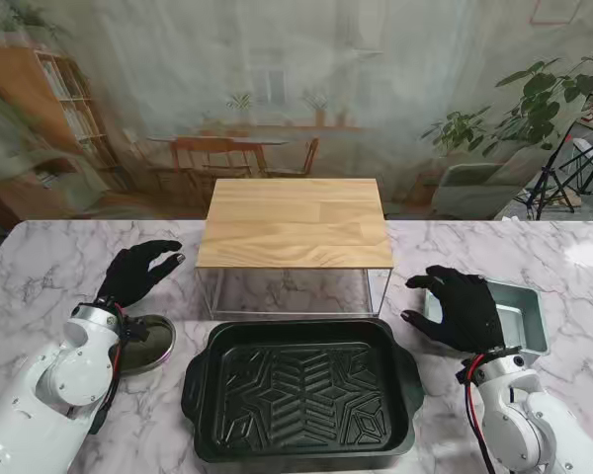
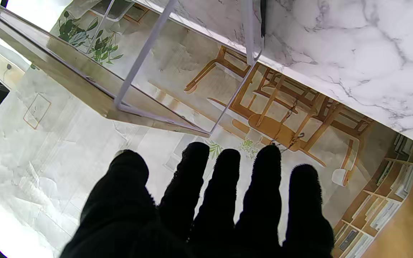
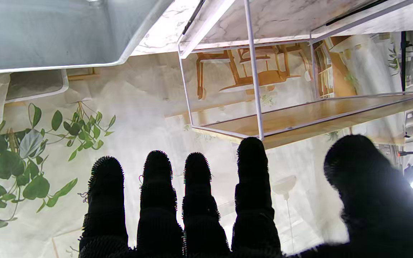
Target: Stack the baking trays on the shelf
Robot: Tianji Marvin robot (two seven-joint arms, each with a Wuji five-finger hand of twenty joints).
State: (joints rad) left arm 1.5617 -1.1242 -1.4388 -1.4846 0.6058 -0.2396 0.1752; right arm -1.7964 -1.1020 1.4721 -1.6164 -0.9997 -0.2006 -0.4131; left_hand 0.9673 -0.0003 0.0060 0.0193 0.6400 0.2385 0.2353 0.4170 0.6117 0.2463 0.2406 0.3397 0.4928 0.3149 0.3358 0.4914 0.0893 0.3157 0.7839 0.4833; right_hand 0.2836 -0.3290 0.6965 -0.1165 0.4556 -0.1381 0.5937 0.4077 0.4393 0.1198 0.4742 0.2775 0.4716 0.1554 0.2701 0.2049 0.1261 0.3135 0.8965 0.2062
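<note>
At centre of the marble counter (image 1: 40, 257), nearest me: a large black baking tray (image 1: 301, 388), flat, open side up, long axis running left–right, handles at its 3 and 9 o'clock ends. Embossed geometric pattern on its floor.

At 12 o'clock from the black tray, just beyond its far rim: the shelf (image 1: 295, 222), a light wooden top on a thin white wire frame, long axis also left–right. Nothing lies on the wooden top.

At 2 o'clock from the black tray: a smaller grey baking tray (image 1: 522, 313), open side up, partly covered by the right robot hand, so I cannot tell its long axis. In the right wrist view its grey wall (image 3: 48, 32) fills one corner.

At 9 o'clock from the black tray: a round dark dish (image 1: 148, 343), mostly hidden under the left wrist.

Left robot hand (image 1: 138, 272): black-gloved, fingers spread and lightly curled, holding nothing, raised near the shelf's left front leg. The wrist view shows all five fingertips (image 2: 195, 157) apart.

Right robot hand (image 1: 457, 306): black-gloved, fingers extended and apart, palm down over the near-left part of the grey tray. It is not touching the tray. Wrist view: fingertips (image 3: 156, 168) separate, thumb well out to one side, nothing between them.
</note>
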